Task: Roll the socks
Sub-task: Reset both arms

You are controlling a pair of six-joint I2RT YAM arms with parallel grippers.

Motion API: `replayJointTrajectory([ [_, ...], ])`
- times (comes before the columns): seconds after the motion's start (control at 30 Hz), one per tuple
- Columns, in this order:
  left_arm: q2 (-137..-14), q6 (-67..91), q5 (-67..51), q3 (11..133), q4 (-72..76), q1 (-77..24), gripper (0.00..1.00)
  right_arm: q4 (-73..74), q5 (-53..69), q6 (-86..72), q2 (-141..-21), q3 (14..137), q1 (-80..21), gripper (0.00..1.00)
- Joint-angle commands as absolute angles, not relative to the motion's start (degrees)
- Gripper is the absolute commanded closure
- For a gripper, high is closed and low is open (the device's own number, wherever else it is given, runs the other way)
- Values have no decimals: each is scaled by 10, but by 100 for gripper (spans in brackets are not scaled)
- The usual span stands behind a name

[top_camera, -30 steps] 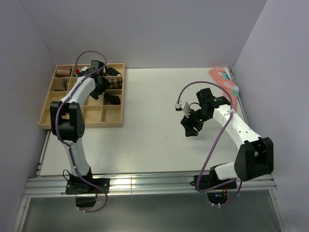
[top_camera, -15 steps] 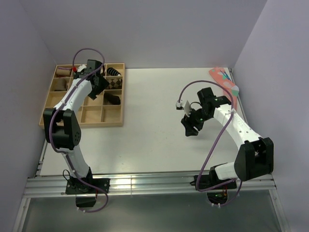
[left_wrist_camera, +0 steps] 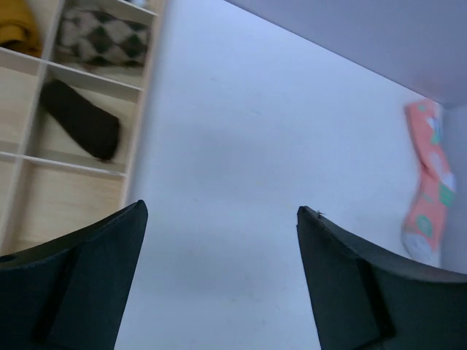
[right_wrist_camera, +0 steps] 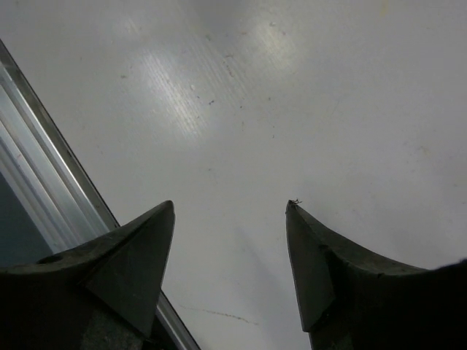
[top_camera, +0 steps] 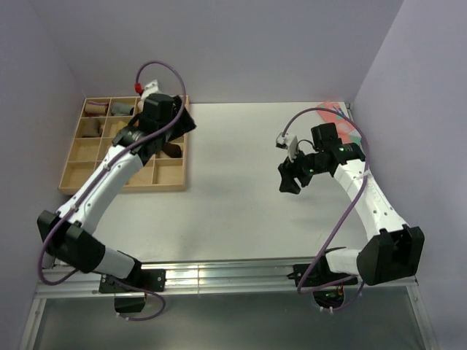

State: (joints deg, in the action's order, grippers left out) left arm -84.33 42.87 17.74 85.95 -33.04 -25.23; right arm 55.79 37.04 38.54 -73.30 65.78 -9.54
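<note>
The dark brown sock (left_wrist_camera: 79, 121) lies rolled in a compartment on the right side of the wooden tray (left_wrist_camera: 148, 109). In the top view the sock (top_camera: 174, 151) shows just below my left arm. My left gripper (left_wrist_camera: 222, 208) hangs open over the white table beside the tray's right edge, a little past the sock, with nothing between its fingers. In the top view the left gripper (top_camera: 184, 125) points right. My right gripper (top_camera: 286, 179) hovers open over the table at centre right, also empty; its wrist view shows the right gripper (right_wrist_camera: 232, 203) above bare table.
A pink dotted sock (left_wrist_camera: 427, 182) lies flat at the far right edge, partly behind my right arm (top_camera: 332, 109). The tray (top_camera: 73, 173) holds several small sock bundles, among them a checked one (left_wrist_camera: 95, 36). A metal rail (right_wrist_camera: 44, 182) runs along the table's near edge.
My left gripper has lifted out of the tray and swung right, its elbow dropping to the lower left. The right gripper has shifted slightly up and right and opened a little wider.
</note>
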Motion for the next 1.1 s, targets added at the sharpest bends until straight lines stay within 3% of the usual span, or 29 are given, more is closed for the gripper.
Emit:
replayJointTrajectory([
  [0.0,-772,365,162,804,-248,-303,7,517,388,325,-692,694,-82,30],
  [0.03,-758,359,147,791,-236,-315,1,511,387,315,-681,699,-80,8],
  [0.43,-637,302,168,685,-169,-454,1,431,316,195,-623,705,-53,0],
  [1.07,-625,296,172,652,-156,-467,1,399,301,164,-584,699,-38,0],
])
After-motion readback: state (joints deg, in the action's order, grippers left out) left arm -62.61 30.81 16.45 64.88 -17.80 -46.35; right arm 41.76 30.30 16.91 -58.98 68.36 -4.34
